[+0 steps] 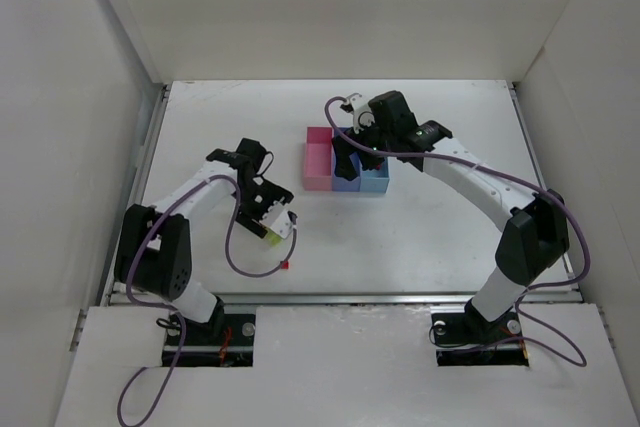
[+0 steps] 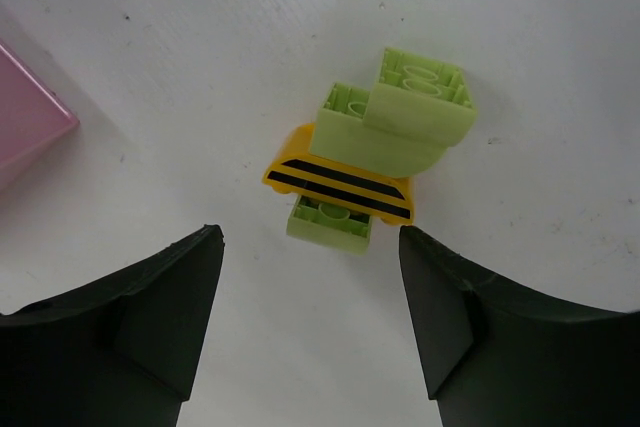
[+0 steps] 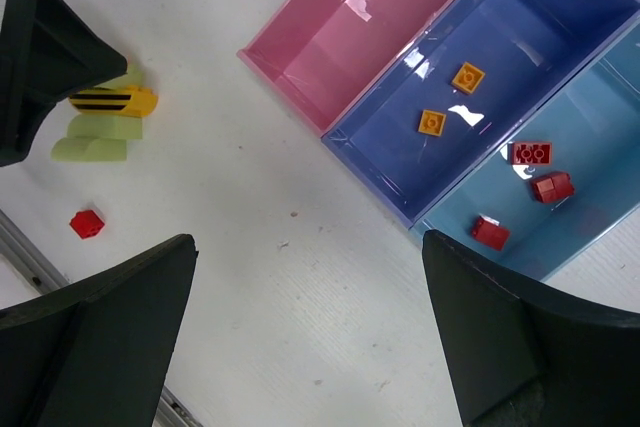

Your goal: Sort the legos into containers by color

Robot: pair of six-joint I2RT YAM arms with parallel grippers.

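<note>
A yellow-green clump [image 2: 400, 117] of bricks with a yellow, black-striped piece lies on the white table, just beyond my open left gripper [image 2: 310, 235]. It also shows in the top view [image 1: 272, 234] under that gripper [image 1: 277, 219]. One small red brick [image 1: 285, 265] lies loose near the front edge. The tray has a pink bin [image 3: 370, 27] that looks empty, a blue-violet bin [image 3: 520, 37] holding two orange bricks [image 3: 467, 77], and a light blue bin [image 3: 600, 137] holding three red bricks [image 3: 531, 153]. My right gripper [image 3: 310, 242] is open and empty, hovering above the tray [image 1: 318, 162].
A metal rail [image 1: 340, 297] runs along the table's front edge, close to the loose red brick [image 3: 86, 223]. White walls enclose the table on the left, back and right. The left gripper's finger [image 3: 40, 57] shows beside the clump in the right wrist view.
</note>
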